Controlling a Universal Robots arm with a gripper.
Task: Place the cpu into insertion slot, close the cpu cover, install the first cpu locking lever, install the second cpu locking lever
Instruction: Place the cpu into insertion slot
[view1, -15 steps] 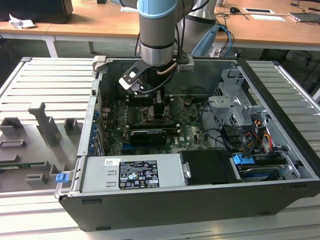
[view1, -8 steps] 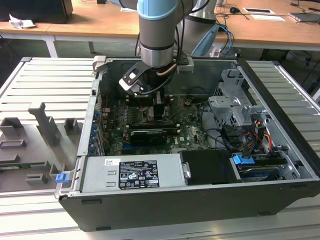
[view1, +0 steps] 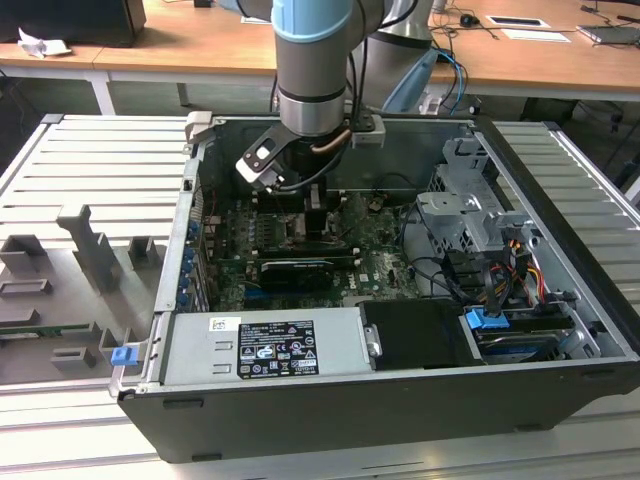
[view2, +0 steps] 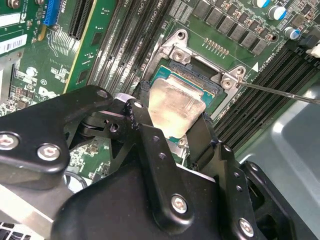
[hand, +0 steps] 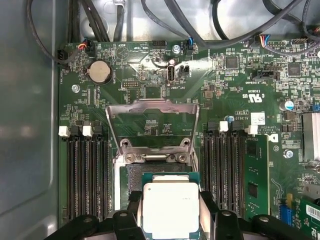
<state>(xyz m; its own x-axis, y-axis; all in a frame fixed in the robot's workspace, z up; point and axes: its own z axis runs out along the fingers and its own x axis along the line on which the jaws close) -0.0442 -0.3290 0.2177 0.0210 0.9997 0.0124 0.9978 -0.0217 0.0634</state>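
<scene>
Cpu sits clamped between your gripper's fingers over the open socket, upper middle of the exterior view, inside the computer case. The cpu cover stands raised. Rightward sits the drive cage.

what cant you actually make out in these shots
Whether the cpu is fully seated in the socket: in both wrist views the end effector covers its sides.
The socket in the exterior view: hidden behind the arm.
The thin lever, far end: cut off by the second wrist view's edge.
</scene>
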